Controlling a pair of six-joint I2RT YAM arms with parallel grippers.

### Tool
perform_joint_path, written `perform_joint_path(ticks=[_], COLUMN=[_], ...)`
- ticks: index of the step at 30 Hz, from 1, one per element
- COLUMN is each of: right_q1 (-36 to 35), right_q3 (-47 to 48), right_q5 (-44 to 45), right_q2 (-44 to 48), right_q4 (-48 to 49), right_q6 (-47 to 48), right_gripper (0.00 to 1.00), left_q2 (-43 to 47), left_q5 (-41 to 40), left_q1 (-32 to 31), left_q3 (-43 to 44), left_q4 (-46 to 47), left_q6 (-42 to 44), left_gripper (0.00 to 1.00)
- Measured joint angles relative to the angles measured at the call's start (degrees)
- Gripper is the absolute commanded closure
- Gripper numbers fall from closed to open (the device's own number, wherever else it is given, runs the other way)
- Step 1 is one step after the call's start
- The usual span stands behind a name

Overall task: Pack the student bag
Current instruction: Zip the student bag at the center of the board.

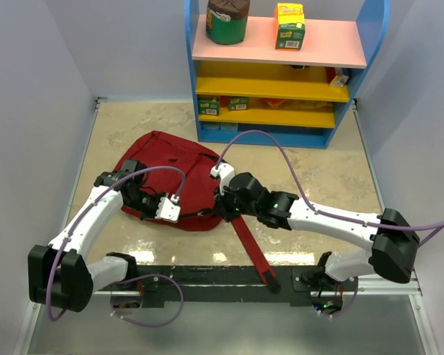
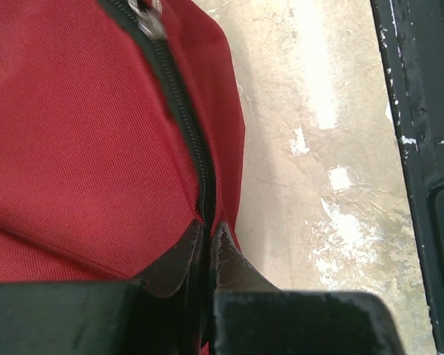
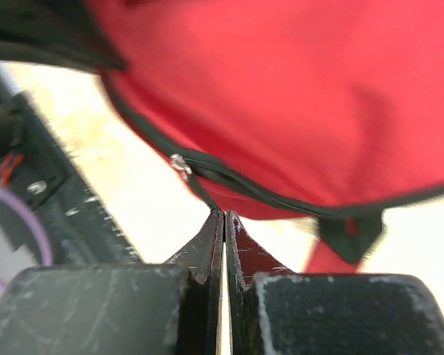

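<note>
The dark red student bag point(image 1: 170, 166) lies flat on the table left of centre, and one long red strap point(image 1: 250, 248) trails toward the near rail. My left gripper point(image 1: 179, 216) is at the bag's near edge. In the left wrist view it point(image 2: 207, 231) is shut on the bag's black zipper seam point(image 2: 185, 126). My right gripper point(image 1: 222, 208) is at the bag's near right corner. In the right wrist view it point(image 3: 224, 214) is shut on the dark pull tab that hangs from the silver zipper slider point(image 3: 180, 163), with the bag's fabric point(image 3: 296, 96) lifted above it.
A blue shelf unit point(image 1: 281, 74) with pink and yellow boards stands at the back. It holds a green can point(image 1: 227, 21), a yellow-green box point(image 1: 289, 26) and small items lower down. A black rail point(image 1: 207, 277) runs along the near edge. White walls enclose the table.
</note>
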State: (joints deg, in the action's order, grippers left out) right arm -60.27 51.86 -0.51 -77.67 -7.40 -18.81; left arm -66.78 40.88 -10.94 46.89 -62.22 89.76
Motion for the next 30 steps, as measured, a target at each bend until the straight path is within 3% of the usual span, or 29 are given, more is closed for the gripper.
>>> perform_joint_path(ticks=[11, 18, 20, 25, 30], right_q1=[5.2, 5.6, 5.6, 4.7, 3.5], right_q3=[-0.1, -0.1, -0.1, -0.1, -0.1], right_q5=[9.9, 8.1, 6.6, 3.2, 1.8], right_q2=[0.0, 1.1, 1.6, 2.8, 4.3], right_q4=[-7.7, -8.5, -8.0, -5.7, -4.8], right_q6=[2.3, 2.1, 1.7, -0.1, -1.6], right_gripper=[1.0, 1.0, 1.0, 1.0, 1.0], left_q2=[1.9, 2.0, 2.0, 1.6, -1.2], left_q5=[-2.0, -2.7, -1.9, 4.7, 8.7], left_q1=[-0.1, 0.0, 0.0, -1.9, -10.4], left_q3=[0.0, 1.7, 4.4, 11.0, 9.3], left_q4=[-0.5, -2.9, -4.6, -4.9, 1.8], left_q6=[1.4, 1.1, 0.8, -3.1, -12.2], left_gripper=[1.0, 0.44, 0.37, 0.36, 0.4])
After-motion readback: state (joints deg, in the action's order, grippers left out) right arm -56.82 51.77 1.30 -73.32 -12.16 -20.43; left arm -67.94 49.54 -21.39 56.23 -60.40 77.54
